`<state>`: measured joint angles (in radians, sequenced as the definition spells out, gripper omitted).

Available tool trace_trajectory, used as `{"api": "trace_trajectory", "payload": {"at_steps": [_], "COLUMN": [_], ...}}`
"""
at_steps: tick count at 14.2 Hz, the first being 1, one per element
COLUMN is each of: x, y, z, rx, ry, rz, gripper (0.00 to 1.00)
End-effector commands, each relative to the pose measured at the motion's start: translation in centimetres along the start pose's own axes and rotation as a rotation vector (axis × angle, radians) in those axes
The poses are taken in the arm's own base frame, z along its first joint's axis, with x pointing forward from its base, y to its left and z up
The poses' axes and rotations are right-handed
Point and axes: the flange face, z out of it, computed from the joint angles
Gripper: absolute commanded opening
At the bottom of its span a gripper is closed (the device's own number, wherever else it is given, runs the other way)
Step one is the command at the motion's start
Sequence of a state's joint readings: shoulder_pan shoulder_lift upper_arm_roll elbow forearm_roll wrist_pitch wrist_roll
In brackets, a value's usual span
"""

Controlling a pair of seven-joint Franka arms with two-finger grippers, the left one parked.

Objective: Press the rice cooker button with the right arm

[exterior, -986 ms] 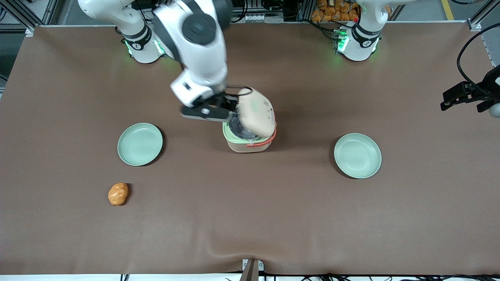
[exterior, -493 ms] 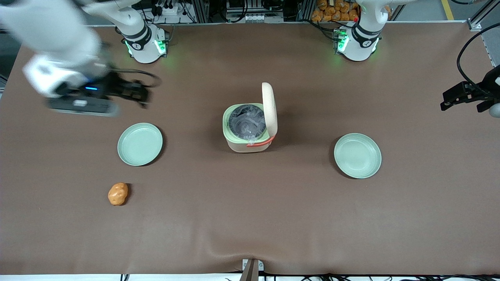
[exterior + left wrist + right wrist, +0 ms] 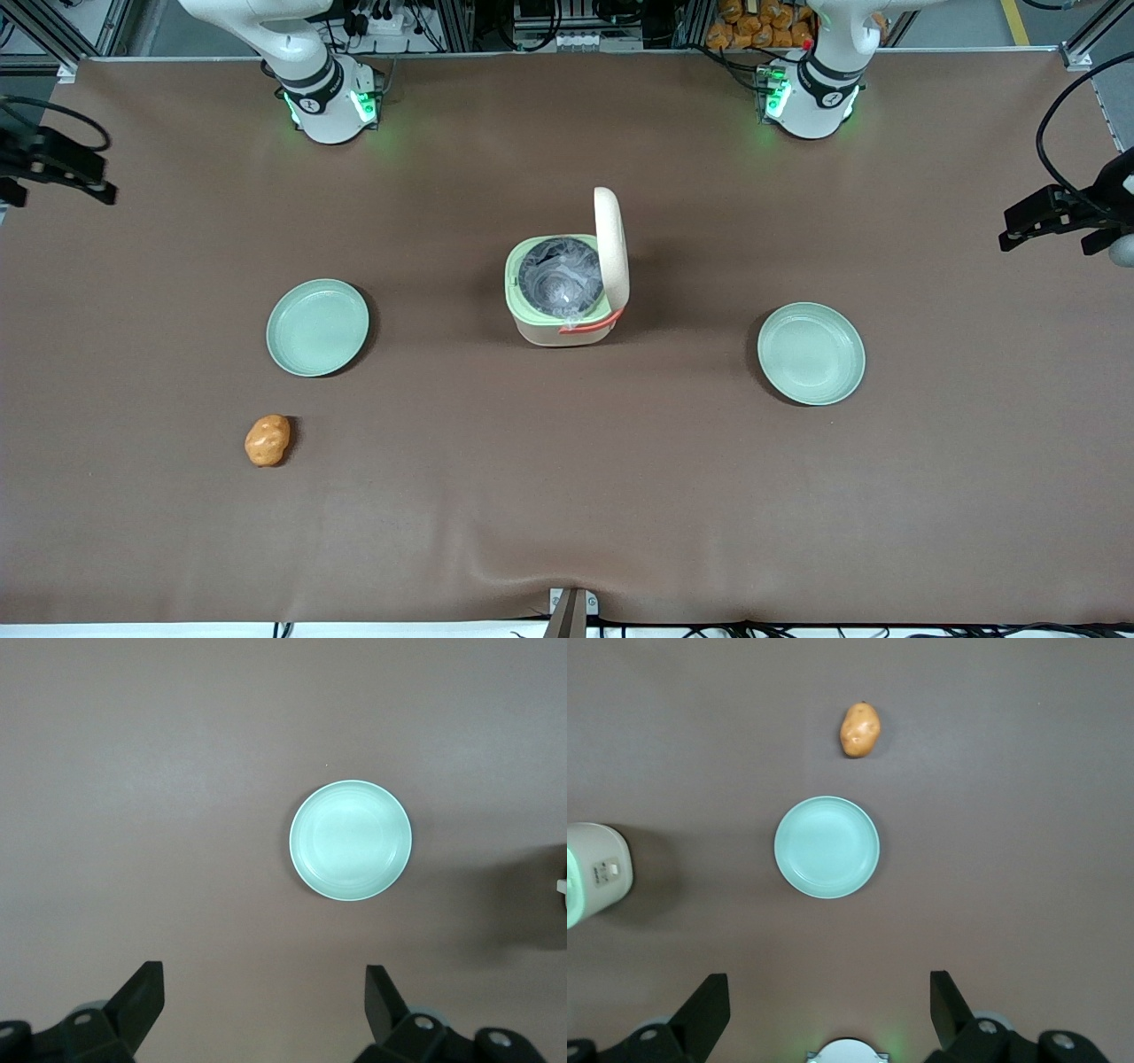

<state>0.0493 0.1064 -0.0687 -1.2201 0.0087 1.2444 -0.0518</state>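
Observation:
The rice cooker [image 3: 563, 291] stands in the middle of the table with its cream lid [image 3: 611, 244] upright and open, showing the grey inner pot [image 3: 558, 275], pale green rim and coral-red handle [image 3: 589, 325]. My right gripper [image 3: 62, 168] is far from it, raised at the working arm's end of the table, with most of the right arm out of view. In the right wrist view the gripper [image 3: 828, 1010] is open and empty, looking down on a green plate [image 3: 827, 847], a potato [image 3: 859, 729] and the cooker's side [image 3: 594, 873].
A pale green plate [image 3: 317, 327] lies toward the working arm's end and another [image 3: 811, 353] toward the parked arm's end; the latter shows in the left wrist view [image 3: 350, 840]. An orange potato [image 3: 267, 440] lies nearer the front camera than the first plate.
My right arm has swung away from the cooker to the working arm's end of the table. The cooker lid has gone from half tilted over the pot to standing fully open.

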Motion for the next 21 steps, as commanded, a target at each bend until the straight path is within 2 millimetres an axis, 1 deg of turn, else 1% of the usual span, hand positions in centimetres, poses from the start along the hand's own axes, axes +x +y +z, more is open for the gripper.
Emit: {"api": "trace_trajectory", "payload": {"at_steps": [1, 3, 4, 6, 7, 9, 12, 13, 21], "x": [-1.1, -2.2, -3.2, -5.4, -6.1, -6.1, -6.0, -5.9, -6.0], "y": [1.7, 1.9, 2.0, 2.0, 2.0, 1.9, 1.8, 1.5, 1.4], "z": [0.9, 1.3, 1.4, 2.4, 2.7, 2.6, 1.8, 1.7, 1.6], "rx": [0.021, 0.025, 0.024, 0.026, 0.026, 0.025, 0.014, 0.007, 0.007], "ry": [-0.019, -0.025, -0.011, 0.02, 0.031, 0.029, 0.048, 0.05, 0.049], "rz": [-0.031, -0.028, -0.024, -0.025, -0.024, -0.023, -0.031, -0.036, -0.03], "gripper": [1.0, 1.0, 1.0, 1.0, 1.0, 1.0, 1.0, 1.0, 1.0]}}
